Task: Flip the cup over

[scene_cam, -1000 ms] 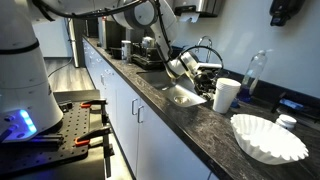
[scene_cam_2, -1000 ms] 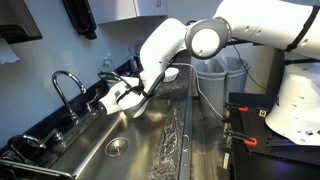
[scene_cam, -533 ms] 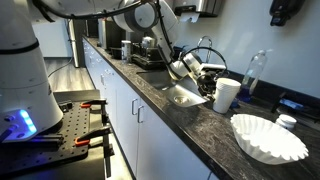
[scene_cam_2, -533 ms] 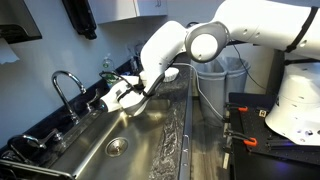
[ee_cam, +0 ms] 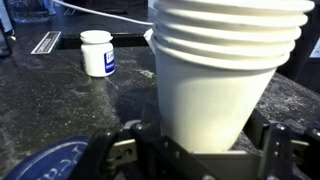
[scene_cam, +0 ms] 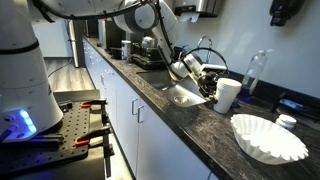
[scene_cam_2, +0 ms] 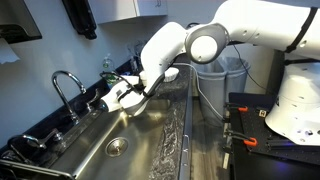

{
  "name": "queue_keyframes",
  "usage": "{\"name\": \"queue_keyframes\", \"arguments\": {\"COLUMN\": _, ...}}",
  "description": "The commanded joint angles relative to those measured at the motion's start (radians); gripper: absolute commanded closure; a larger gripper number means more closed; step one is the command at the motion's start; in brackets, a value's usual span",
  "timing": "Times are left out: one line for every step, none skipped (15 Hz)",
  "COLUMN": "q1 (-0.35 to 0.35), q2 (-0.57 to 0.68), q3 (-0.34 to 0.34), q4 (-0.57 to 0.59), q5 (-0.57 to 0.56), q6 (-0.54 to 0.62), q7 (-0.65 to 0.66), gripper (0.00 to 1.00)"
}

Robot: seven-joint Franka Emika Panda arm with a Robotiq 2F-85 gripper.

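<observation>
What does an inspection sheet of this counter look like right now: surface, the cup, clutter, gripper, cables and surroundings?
Surface: dark speckled counter beside a steel sink.
Job's things: white cup stands wide end up, not yet flipped.
Clutter: fluted coffee filter; clear bottle; small white jar.
Grippers: gripper straddles the cup's narrow end, jaws apparently open with a gap on either side.
Cables: white cable lies on the counter behind the cup.
Surroundings: faucet over the sink; white cabinets under the counter.
</observation>
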Motion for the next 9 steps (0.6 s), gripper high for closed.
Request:
{"name": "queue_keyframes", "arguments": {"q1": 0.003, "q2": -0.005, "q3": -0.012, "q4": 0.013, "q5": 0.010, "q6": 0.012, "q7": -0.018, "gripper": 0.44}}
{"name": "queue_keyframes", "arguments": {"q1": 0.002, "q2": -0.011, "q3": -0.012, "q4": 0.008, "q5": 0.011, "q6": 0.011, "q7": -0.015, "gripper": 0.50}}
{"name": "queue_keyframes", "arguments": {"q1": 0.001, "q2": -0.022, "q3": -0.010, "q4": -0.002, "q5": 0.014, "q6": 0.013, "q7": -0.008, "gripper": 0.54}}
{"name": "queue_keyframes", "arguments": {"q1": -0.001, "q2": -0.032, "q3": -0.009, "q4": -0.010, "q5": 0.017, "q6": 0.014, "q7": -0.001, "gripper": 0.54}}
{"name": "queue_keyframes", "arguments": {"q1": -0.003, "q2": -0.044, "q3": -0.007, "q4": -0.019, "q5": 0.020, "q6": 0.016, "q7": 0.007, "gripper": 0.54}}
{"name": "queue_keyframes", "arguments": {"q1": -0.007, "q2": -0.060, "q3": -0.004, "q4": -0.031, "q5": 0.025, "q6": 0.019, "q7": 0.015, "gripper": 0.54}}
{"name": "queue_keyframes", "arguments": {"q1": -0.011, "q2": -0.074, "q3": 0.000, "q4": -0.039, "q5": 0.032, "q6": 0.022, "q7": 0.021, "gripper": 0.54}}
{"name": "queue_keyframes", "arguments": {"q1": -0.017, "q2": -0.088, "q3": 0.004, "q4": -0.045, "q5": 0.041, "q6": 0.024, "q7": 0.024, "gripper": 0.54}}
{"name": "queue_keyframes", "arguments": {"q1": -0.023, "q2": -0.102, "q3": 0.009, "q4": -0.050, "q5": 0.054, "q6": 0.031, "q7": 0.024, "gripper": 0.54}}
